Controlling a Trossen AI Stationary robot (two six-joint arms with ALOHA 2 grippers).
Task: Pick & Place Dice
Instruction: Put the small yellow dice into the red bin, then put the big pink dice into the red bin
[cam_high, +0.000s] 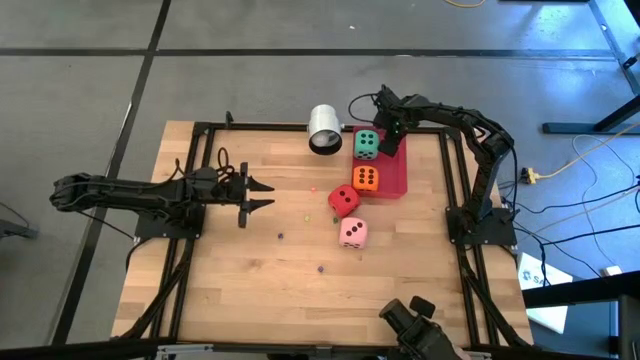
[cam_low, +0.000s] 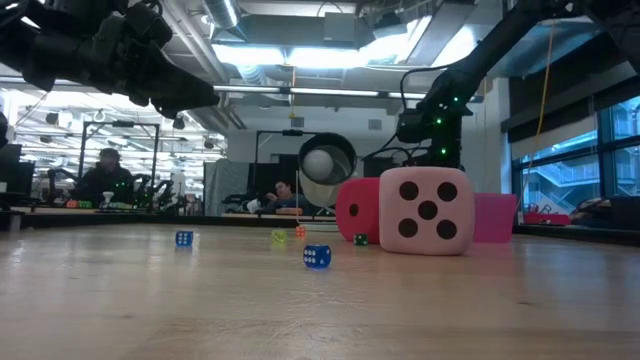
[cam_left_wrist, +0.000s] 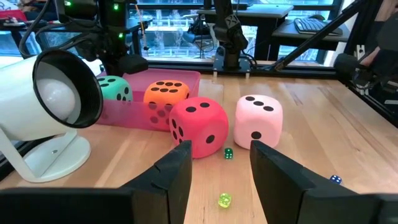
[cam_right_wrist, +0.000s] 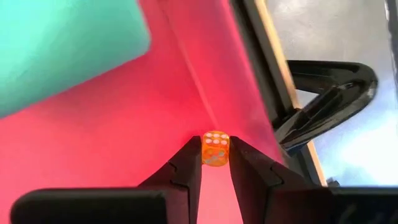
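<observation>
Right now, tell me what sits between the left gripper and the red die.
High view: wood with tiny dice on it between the left gripper and the red die. Left wrist view: two tiny dice, green and yellow-green, lie there.

- Green die (cam_high: 366, 144): mint green, dark pips.
- Orange die (cam_high: 365, 179): bright orange, black pips.
- Red die (cam_high: 343, 200): deep red, black pips.
- Pink die (cam_high: 353, 233): pale pink, black pips.
- Tray (cam_high: 395, 172): flat red, pinkish in the left wrist view.
- Lamp (cam_high: 324, 128): white with a dark rim.
- Tiny die (cam_right_wrist: 216, 148) in the right tool (cam_right_wrist: 216, 163): translucent orange, white pips.
- Worktop (cam_high: 260, 280): light wood planks.
</observation>
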